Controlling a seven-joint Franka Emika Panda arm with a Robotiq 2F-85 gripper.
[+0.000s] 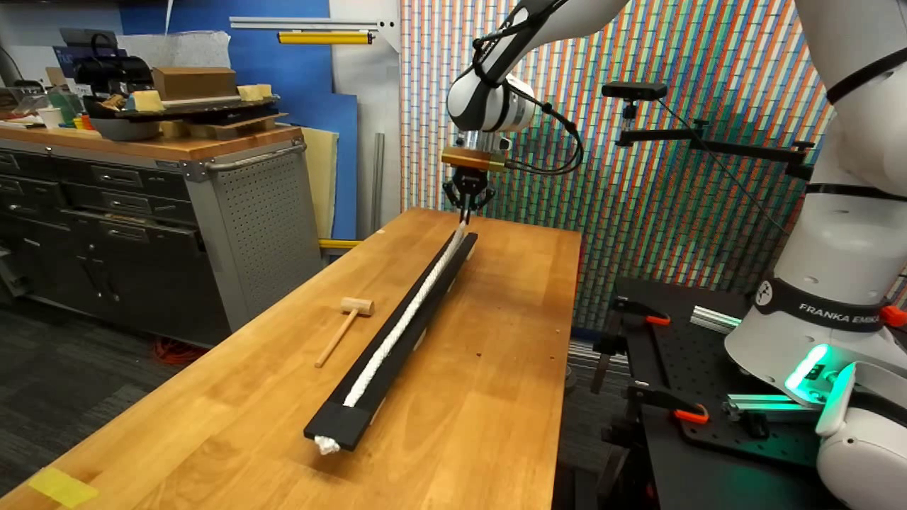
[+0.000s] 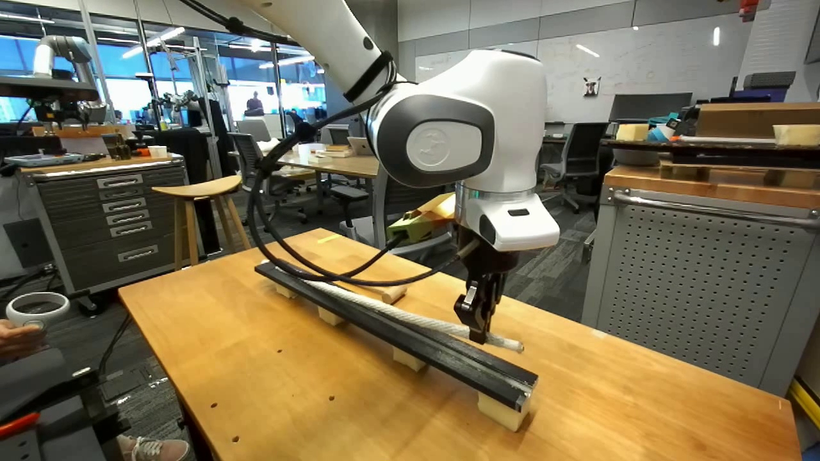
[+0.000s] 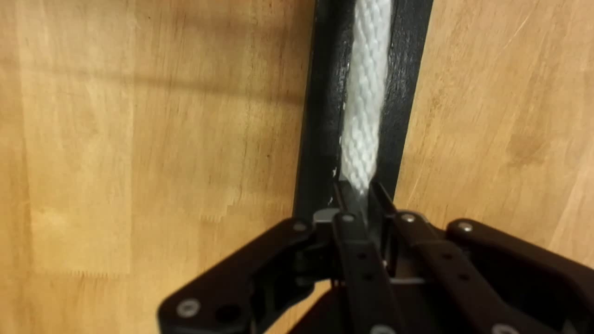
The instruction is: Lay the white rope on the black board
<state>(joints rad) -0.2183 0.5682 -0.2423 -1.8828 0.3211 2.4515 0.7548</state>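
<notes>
In an exterior view, shows the white rope (image 2: 410, 315) stretched along the black board (image 2: 410, 338), long axis roughly parallel to the board's own. Rests on it along the far stretch, partly behind a looping black cable (image 2: 282, 148), then rises clear of the board toward the fingers (image 2: 478, 328). Passes between them and juts past as a short free tip, pointing to the lower right. Has the board propped on small pale blocks (image 2: 503, 411) above the wooden surface (image 2: 275, 397).

In an exterior view, shows the rope (image 1: 409, 310) as an almost straight line from the near part of the board to the fingers at the far end, pointing away into the depth. Stops, to view, at a plain black section just short of the near end, with a white tuft (image 1: 327, 445) peeping out there; leaves unclear any link between tuft and rope. Has a wooden mallet (image 1: 356, 307) lying on the surface beside the board, apart from it.

In the wrist view, enters at the top edge over the middle of the board, leans slightly from upper right to lower left, and narrows where gripped. Shows the fingers drawn nearly together, with the rope pinched in the slim gap between them.
</notes>
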